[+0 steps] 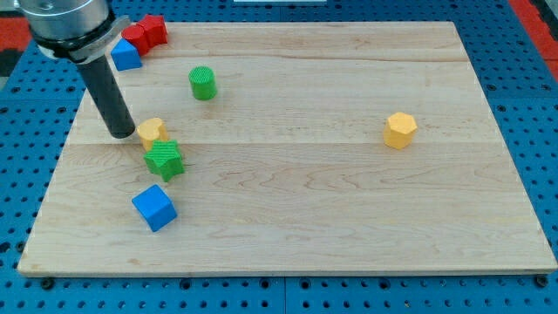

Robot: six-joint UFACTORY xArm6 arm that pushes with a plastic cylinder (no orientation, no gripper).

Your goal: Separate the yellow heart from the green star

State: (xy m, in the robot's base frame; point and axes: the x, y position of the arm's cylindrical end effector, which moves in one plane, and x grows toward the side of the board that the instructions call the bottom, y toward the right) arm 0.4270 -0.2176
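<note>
The yellow heart (152, 131) lies at the view's left on the wooden board (331, 218). The green star (164, 160) sits just below it, touching or nearly touching its lower edge. My tip (122, 133) rests on the board right beside the heart's left side, about touching it. The rod rises from there toward the view's top left.
A blue cube (154, 208) lies below the star. A green cylinder (202, 83) stands above and to the right of the heart. A blue block (125, 55) and red blocks (146, 33) sit at the top left corner. A yellow hexagon block (400, 130) lies at the right.
</note>
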